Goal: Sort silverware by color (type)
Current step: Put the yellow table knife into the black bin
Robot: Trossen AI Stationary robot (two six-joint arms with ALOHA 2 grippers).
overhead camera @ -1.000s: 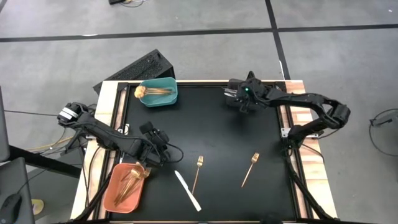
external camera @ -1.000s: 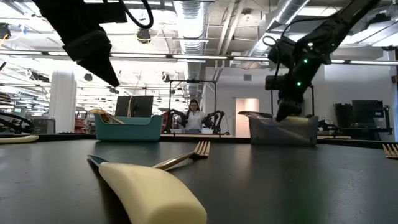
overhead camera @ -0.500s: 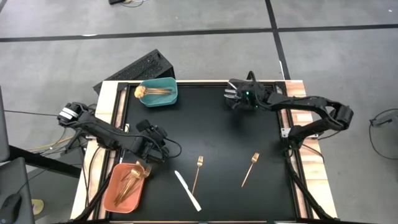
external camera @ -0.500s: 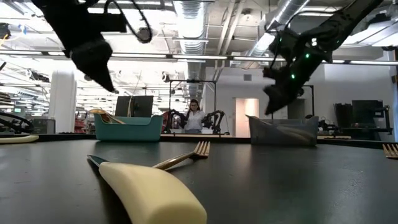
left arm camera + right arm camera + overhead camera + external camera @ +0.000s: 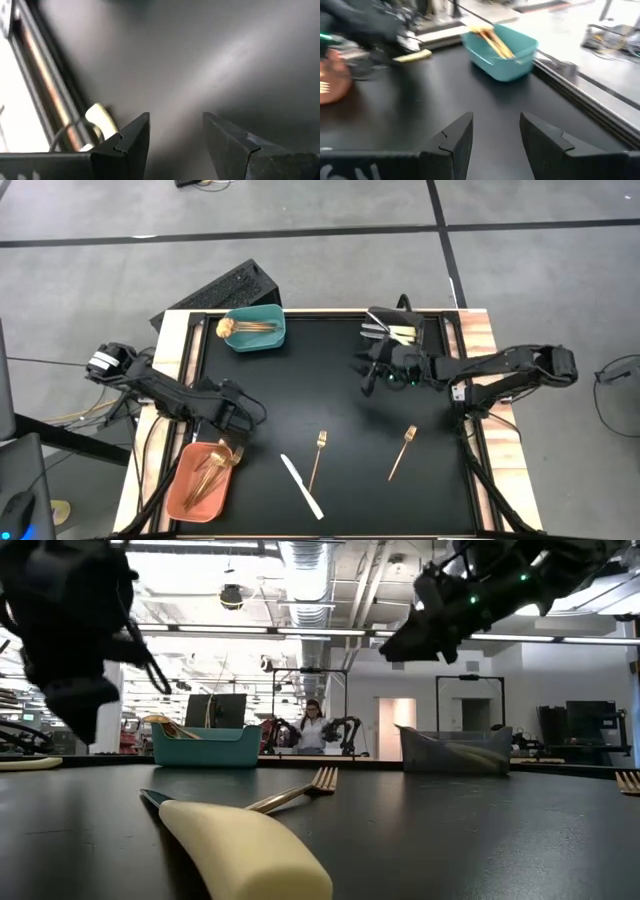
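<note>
Evidently the right gripper (image 5: 376, 377), jaws spread and empty, had swung off the clear bin (image 5: 400, 333) of pale cutlery toward mid-table, freeing it for the two gold forks (image 5: 318, 456) and white-handled knife (image 5: 300, 485) still lying unsorted near the table's front edge.

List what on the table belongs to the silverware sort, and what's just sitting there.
Job:
- two gold forks loose on the mat
- white-handled knife loose on the mat
- gold pieces in the teal bin
- gold pieces in the orange bin
- silver-white pieces in the dark bin

Lying about:
- black box behind the table
</note>
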